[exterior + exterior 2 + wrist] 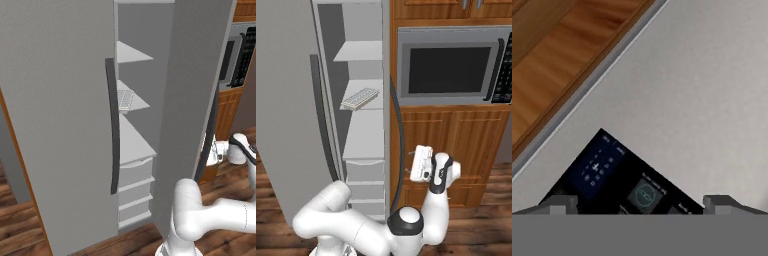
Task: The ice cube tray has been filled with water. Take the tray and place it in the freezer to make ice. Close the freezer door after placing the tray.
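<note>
The ice cube tray [125,99] [360,98], pale with a grid of small cells, lies on a white shelf inside the freezer [135,140] [363,130]. The freezer door [192,100] [387,100] stands swung out, nearly edge-on in the right base view, its dark curved handle [399,145] on the outer side. My gripper [415,164] [216,152] [639,205] is open and holds nothing. It is level with the handle's lower half and faces the door's outer face. In the hand view the grey door face [702,100] and its black dispenser panel [612,175] are close in front of the fingertips [558,204].
The plain grey door [55,125] with its own dark handle [113,125] is shut on the left. A steel microwave [451,65] sits in wooden cabinets [456,140] right of the freezer. White drawers [135,175] fill the freezer's lower part. The floor is wood.
</note>
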You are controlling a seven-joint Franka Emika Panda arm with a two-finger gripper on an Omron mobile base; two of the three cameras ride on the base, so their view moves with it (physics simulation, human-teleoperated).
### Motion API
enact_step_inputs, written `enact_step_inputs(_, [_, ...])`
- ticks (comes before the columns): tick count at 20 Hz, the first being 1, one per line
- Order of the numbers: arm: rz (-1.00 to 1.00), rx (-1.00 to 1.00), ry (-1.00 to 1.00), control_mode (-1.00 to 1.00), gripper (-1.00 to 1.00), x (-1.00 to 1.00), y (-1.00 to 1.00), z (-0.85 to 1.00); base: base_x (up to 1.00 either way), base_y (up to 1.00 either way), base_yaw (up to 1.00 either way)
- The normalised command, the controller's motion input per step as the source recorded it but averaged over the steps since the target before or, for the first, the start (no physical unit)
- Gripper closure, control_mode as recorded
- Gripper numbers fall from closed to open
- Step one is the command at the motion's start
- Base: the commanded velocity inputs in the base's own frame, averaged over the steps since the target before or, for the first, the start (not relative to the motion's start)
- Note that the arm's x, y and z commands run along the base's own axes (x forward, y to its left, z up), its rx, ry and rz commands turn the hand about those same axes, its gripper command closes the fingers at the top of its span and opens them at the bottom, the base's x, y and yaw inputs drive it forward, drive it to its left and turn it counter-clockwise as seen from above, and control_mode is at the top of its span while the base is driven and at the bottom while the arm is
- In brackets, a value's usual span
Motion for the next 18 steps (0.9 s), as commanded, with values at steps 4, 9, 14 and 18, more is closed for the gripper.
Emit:
enact_step_inputs(4, [0.00, 0.00, -0.10, -1.00, -1.00, 0.04, 0.22, -0.21, 0.00, 0.00, 0.00])
enact_step_inputs(9, [0.02, 0.00, -0.06, -1.00, -1.00, 0.00, 0.28, -0.23, 0.00, 0.00, 0.00])
enact_step_inputs(14, [0.02, 0.00, -0.07, -1.00, -1.00, 0.00, 0.34, -0.14, 0.00, 0.00, 0.00])
enact_step_inputs(18, [0.01, 0.00, -0.09, -1.00, -1.00, 0.00, 0.36, -0.08, 0.00, 0.00, 0.00])
